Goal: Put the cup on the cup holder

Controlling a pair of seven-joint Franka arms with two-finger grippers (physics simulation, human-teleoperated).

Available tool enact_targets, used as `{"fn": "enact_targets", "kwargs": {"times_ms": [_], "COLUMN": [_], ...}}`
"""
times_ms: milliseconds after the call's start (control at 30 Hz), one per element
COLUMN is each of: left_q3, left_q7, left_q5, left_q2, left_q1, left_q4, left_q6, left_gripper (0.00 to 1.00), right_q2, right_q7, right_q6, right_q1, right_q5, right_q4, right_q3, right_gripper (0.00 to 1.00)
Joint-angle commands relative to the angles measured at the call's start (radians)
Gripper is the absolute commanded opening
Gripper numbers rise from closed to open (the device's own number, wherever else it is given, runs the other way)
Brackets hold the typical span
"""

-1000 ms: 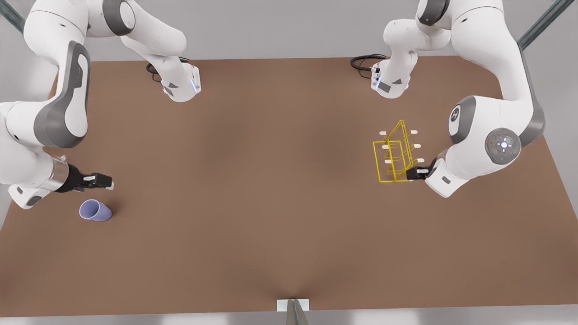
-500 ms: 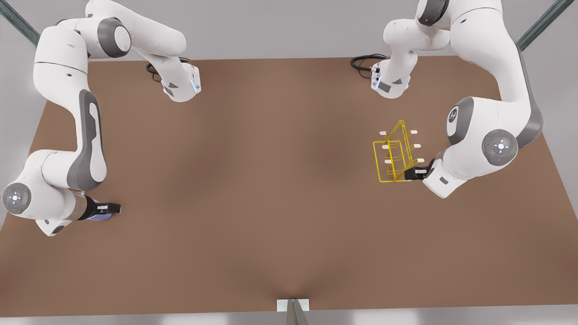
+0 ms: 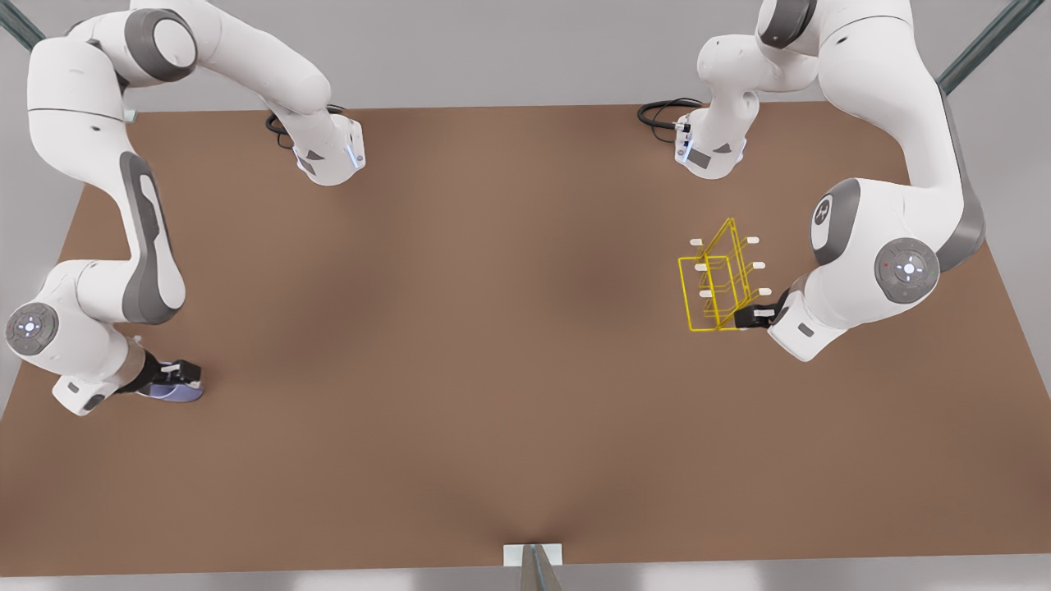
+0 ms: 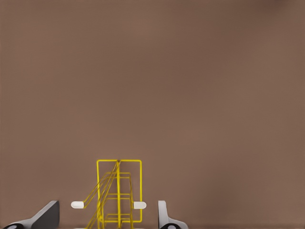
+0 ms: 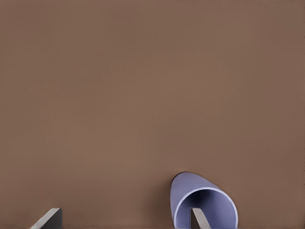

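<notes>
Down at the front view's left, the right pincer (image 3: 182,379) sits low over the cup (image 3: 176,392), which stands upright on the brown bench (image 3: 460,353) near that edge. From the right wrist view the cup (image 5: 202,205) shows its open mouth toward the camera, and one finger (image 5: 200,219) reaches into that mouth while the other finger (image 5: 47,219) stands well apart on the bare bench. So the right pincer is spread wide, with one finger inside the rim and nothing clamped.

Across the bench, at the front view's right, the cup holder (image 3: 716,283) stands upright, a yellow wire frame with white-tipped pegs pointing out to both sides. The left pincer (image 3: 751,316) is at the holder's lower corner, on the side nearer the front edge of the bench. From the left wrist view the cup holder (image 4: 119,195) rises between the two fingers (image 4: 164,217), with a gap between the wire and each fingertip, so the left pincer is spread wide around the frame without pressing on it.

Cup and cup holder are well apart, at opposite ends of the bench.
</notes>
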Motion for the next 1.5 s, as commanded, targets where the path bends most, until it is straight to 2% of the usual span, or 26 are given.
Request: {"fn": "enact_targets", "kwargs": {"times_ms": [0,100,167,233,400,500,867,1000,1167,1267,1467], "left_q3": [0.0,0.0,0.0,0.0,0.0,0.0,0.0,0.0,-0.002,-0.002,-0.002], "left_q7": [-0.003,-0.003,-0.003,-0.003,-0.001,-0.003,-0.001,-0.001,0.0,0.0,0.0], "left_q5": [0.001,0.001,0.001,0.001,0.001,0.001,0.001,0.001,0.001,0.001,0.001], "left_q2": [-0.001,-0.001,-0.001,-0.001,-0.001,-0.001,-0.001,-0.001,0.0,0.0,0.0], "left_q1": [0.0,0.0,0.0,0.0,0.0,-0.001,-0.008,-0.008,-0.008,-0.008,-0.008], "left_q4": [0.0,0.0,0.0,0.0,0.0,0.0,-0.001,-0.003,-0.003,-0.003,-0.004], "left_q6": [-0.001,-0.001,0.001,-0.001,-0.001,-0.001,-0.002,-0.004,-0.004,-0.004,-0.004], "left_gripper": [1.0,1.0,1.0,1.0,1.0,1.0,1.0,1.0,1.0,1.0,1.0], "right_q2": [0.003,0.008,-0.005,-0.014,0.014,0.008,0.037,0.031,0.028,0.02,0.02], "right_q7": [-0.134,-0.131,-0.131,-0.131,-0.125,-0.12,-0.117,-0.089,-0.091,-0.091,-0.089], "right_q6": [0.041,0.056,0.096,0.136,0.208,0.209,0.243,0.231,0.212,0.215,0.228], "right_q1": [-0.015,-0.016,-0.089,-0.119,-0.13,-0.174,-0.196,-0.299,-0.32,-0.397,-0.414], "right_q5": [-0.038,-0.039,-0.041,-0.042,-0.045,-0.042,-0.05,-0.048,-0.081,-0.096,-0.113], "right_q4": [-0.003,-0.018,-0.078,-0.116,-0.115,-0.148,-0.191,-0.246,-0.25,-0.282,-0.308], "right_q3": [0.006,0.006,0.053,0.056,0.064,0.114,0.114,0.225,0.231,0.285,0.289], "right_gripper": [1.0,1.0,1.0,1.0,1.0,1.0,1.0,1.0,1.0,1.0,1.0]}}
